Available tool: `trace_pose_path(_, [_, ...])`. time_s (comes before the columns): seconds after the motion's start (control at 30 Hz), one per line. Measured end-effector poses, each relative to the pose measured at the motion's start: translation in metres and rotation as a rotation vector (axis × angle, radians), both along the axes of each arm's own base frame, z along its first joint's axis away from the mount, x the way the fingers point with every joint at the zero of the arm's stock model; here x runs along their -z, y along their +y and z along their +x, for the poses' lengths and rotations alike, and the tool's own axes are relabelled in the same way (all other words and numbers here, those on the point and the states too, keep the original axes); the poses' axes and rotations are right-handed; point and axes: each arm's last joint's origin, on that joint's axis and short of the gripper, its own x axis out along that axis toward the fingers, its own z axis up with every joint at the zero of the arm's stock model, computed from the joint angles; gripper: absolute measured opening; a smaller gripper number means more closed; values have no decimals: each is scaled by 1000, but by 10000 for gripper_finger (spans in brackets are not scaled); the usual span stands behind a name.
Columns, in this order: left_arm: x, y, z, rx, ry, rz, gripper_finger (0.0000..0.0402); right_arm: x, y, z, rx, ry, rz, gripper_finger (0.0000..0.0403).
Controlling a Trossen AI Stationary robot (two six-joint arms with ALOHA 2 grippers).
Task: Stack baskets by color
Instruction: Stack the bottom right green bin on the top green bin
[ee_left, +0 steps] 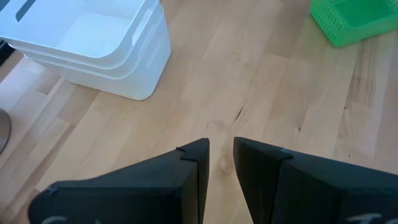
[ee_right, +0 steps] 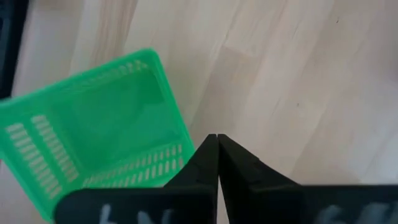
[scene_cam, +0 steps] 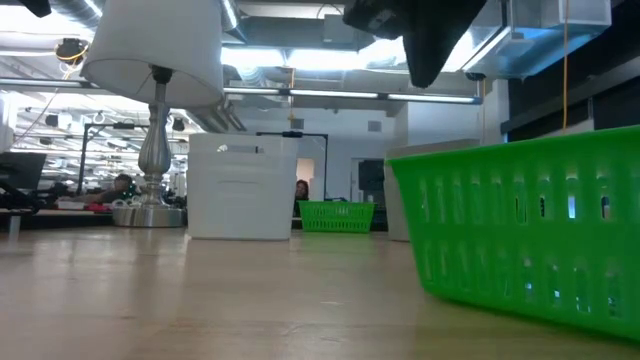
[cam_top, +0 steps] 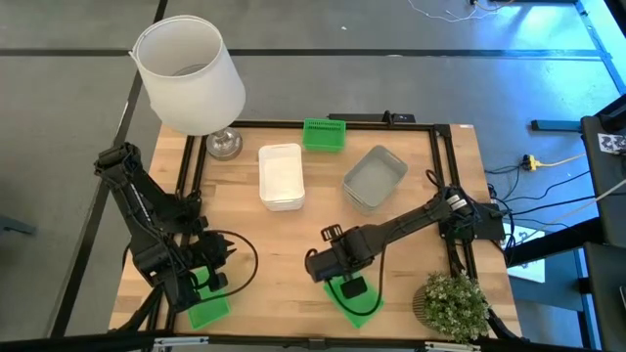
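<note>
The right claw (ee_right: 216,140), fingers pressed together and holding nothing, hangs above a bright green slotted plastic basket (cam_top: 352,298) at the front of the wooden bench (cam_top: 293,244). The left claw (ee_left: 221,152), fingers slightly apart and empty, sits over bare wood just behind another green basket (cam_top: 207,310) at the front-left corner. Stacked white plastic baskets (cam_top: 281,176) stand mid-bench, beside translucent grey baskets (cam_top: 375,177).

White baskets (cam_top: 281,176) stacked, grey stack (cam_top: 375,177) beside, green baskets (cam_top: 324,135) scattered

We've got open bare wood across the middle of the butcher-block table (cam_top: 245,244). The back's crowded though: big white cylindrical lampshade (cam_top: 189,70), stacked white plastic bins (cam_top: 281,176), translucent grey bins (cam_top: 375,177), and a small green slotted basket (cam_top: 325,135) behind them.
</note>
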Motion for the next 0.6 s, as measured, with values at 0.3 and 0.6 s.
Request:
trace_pose_path(0.3, [0,0,0,1,0,0,65,2,1,2,7,-18,11,70])
trace_pose_path(0.6, [0,0,0,4,19,-12,65,35,5,2,-107,0,67,101])
